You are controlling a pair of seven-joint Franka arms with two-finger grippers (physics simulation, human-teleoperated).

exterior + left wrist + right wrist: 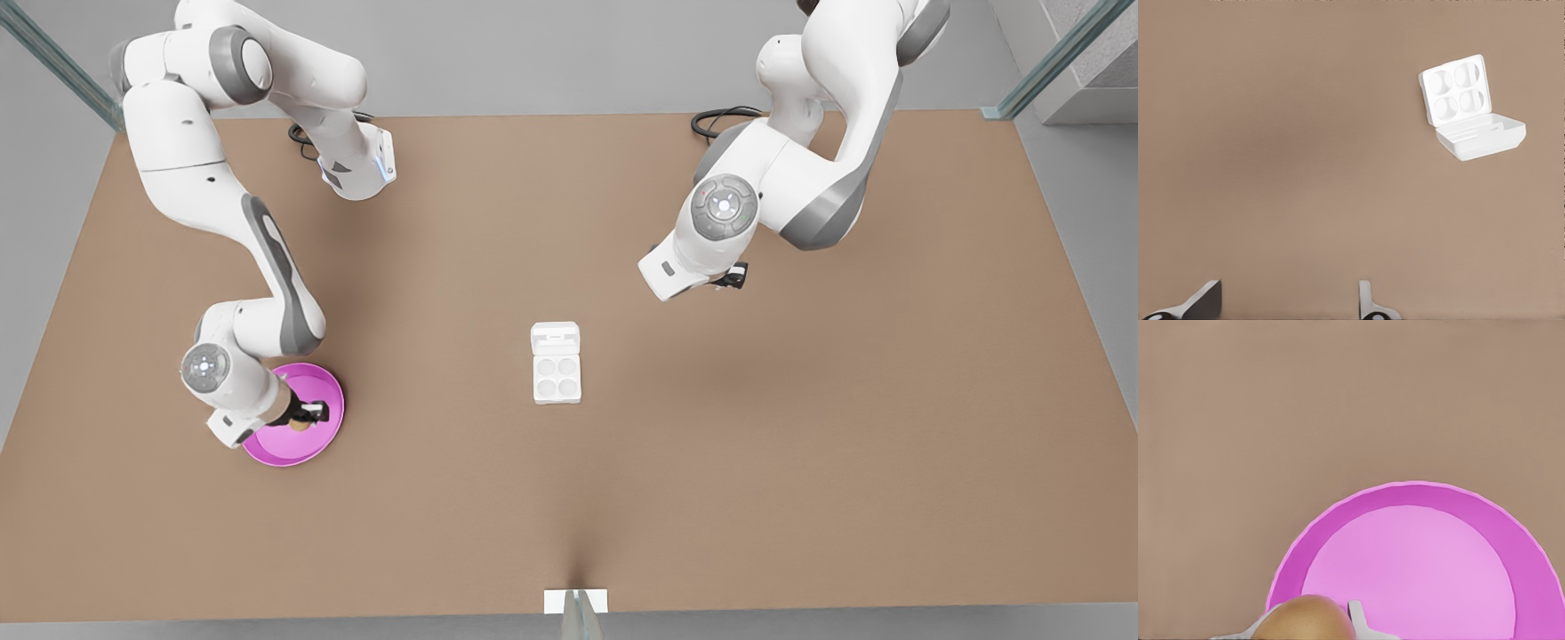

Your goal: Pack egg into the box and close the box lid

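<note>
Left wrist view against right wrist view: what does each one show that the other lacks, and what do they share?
The left wrist view alone has the box with its four cups bare and the box lid swung open, beyond the open left pincer. The right wrist view alone has the pink plate and the egg, over the plate between the fingers of the right pincer. Both share the brown table.
</note>
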